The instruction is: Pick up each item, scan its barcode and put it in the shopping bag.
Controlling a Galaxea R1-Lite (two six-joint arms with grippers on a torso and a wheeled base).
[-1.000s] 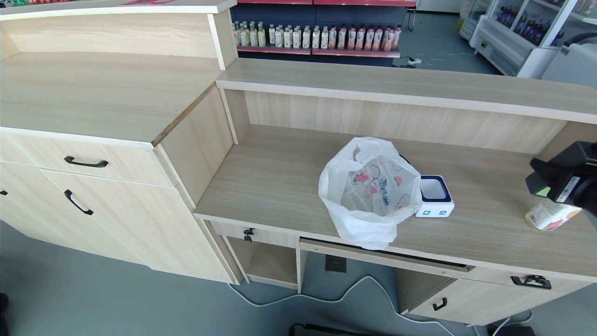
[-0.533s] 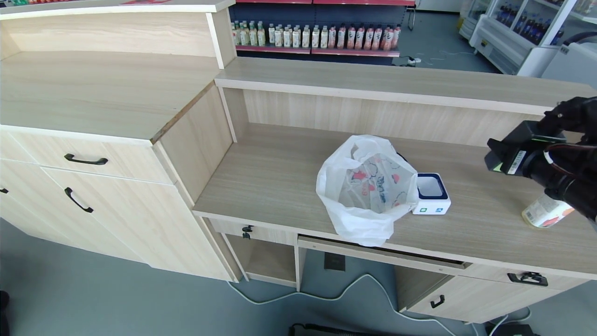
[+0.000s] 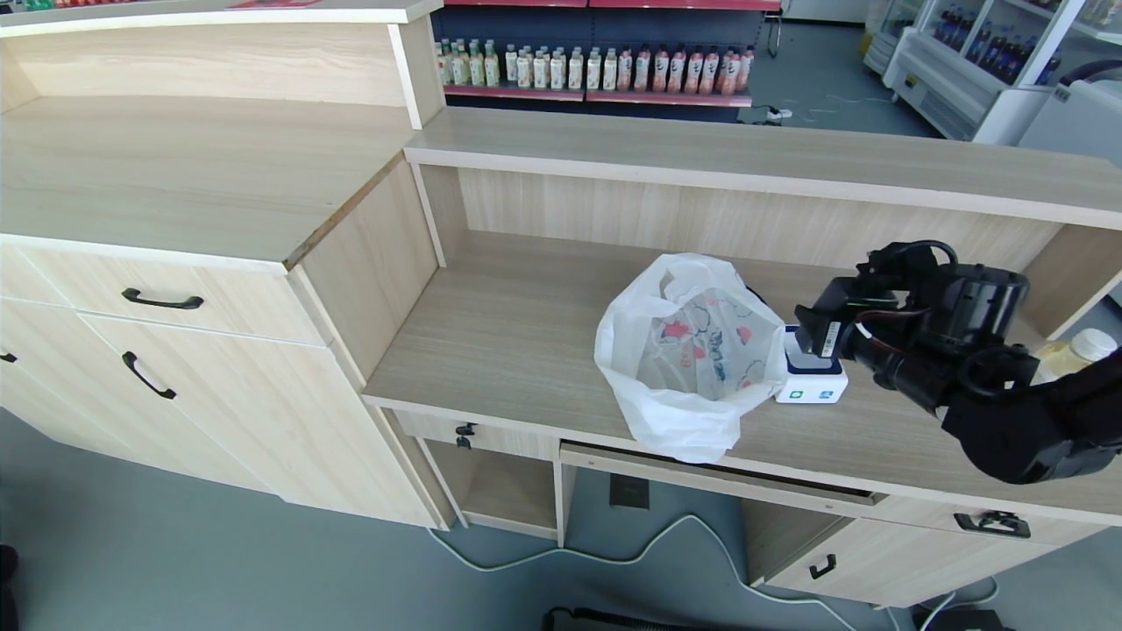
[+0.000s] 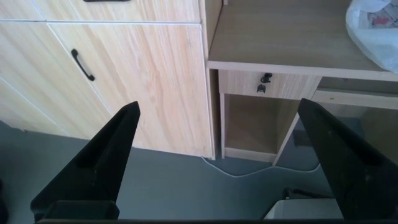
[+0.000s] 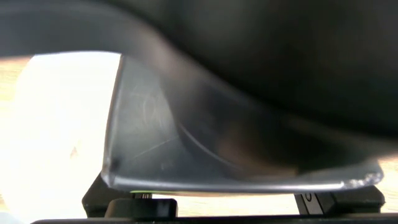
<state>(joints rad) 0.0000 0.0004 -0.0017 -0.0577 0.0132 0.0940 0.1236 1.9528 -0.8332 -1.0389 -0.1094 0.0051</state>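
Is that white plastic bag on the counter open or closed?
Open: the shopping bag stands on the counter with its mouth spread wide, its inside visible from above.

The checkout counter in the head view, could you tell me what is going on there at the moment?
The robot is at the scanning step. Its right gripper holds a dark box with a barcode label just above the white scanner, which stands beside the open shopping bag on the counter. A bottle stands at the far right behind the arm, not yet handled. The left gripper hangs open over the floor, holding nothing.
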